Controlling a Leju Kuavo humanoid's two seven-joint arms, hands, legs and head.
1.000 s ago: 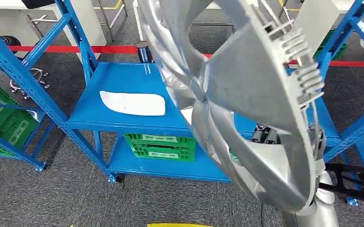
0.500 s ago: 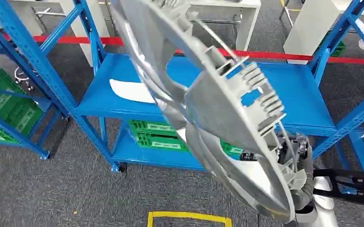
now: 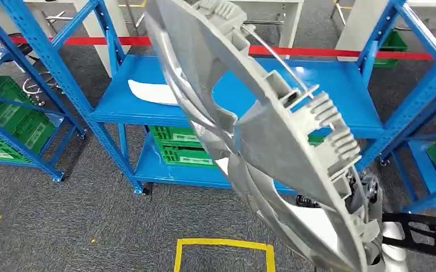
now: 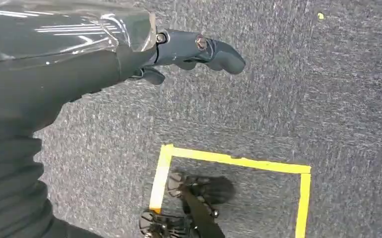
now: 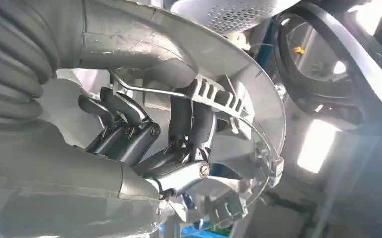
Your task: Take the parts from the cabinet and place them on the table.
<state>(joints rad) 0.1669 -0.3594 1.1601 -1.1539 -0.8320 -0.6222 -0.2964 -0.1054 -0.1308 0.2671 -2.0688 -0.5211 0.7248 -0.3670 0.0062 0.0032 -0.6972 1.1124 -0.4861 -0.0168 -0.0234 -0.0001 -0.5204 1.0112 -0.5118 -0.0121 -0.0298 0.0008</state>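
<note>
One large silver-grey moulded plastic part (image 3: 272, 147), ribbed and finned like a lamp housing, rides in the right hand (image 5: 179, 144), whose dark fingers (image 5: 194, 124) curl around a thin wire and a finned rib on the part's underside. That grip is plain in the right wrist view; the head view gives only a glimpse of the right hand (image 3: 363, 192) low behind the part's finned edge. The left hand (image 4: 189, 49) hangs over the grey carpet, its fingers apart and nothing in them, with a yellow taped square (image 4: 233, 178) on the floor beyond it.

Against the head pictures from the last second, the whole scene has slid: the blue steel shelving rack (image 3: 295, 122) sits further off and higher in the picture, and more carpet and the yellow taped square (image 3: 224, 255) have come in below. I take that as the camera moving with the robot as it backs away, not as a move of the rack. The part keeps its tilt in front of the hand. So the picking looks done and the carry to the counter has begun.

Beyond the hand, a white flat curved panel (image 3: 150, 93) lies on the rack's upper shelf, green plastic crates (image 3: 179, 147) below it, a red barrier belt (image 3: 108, 41) behind.
</note>
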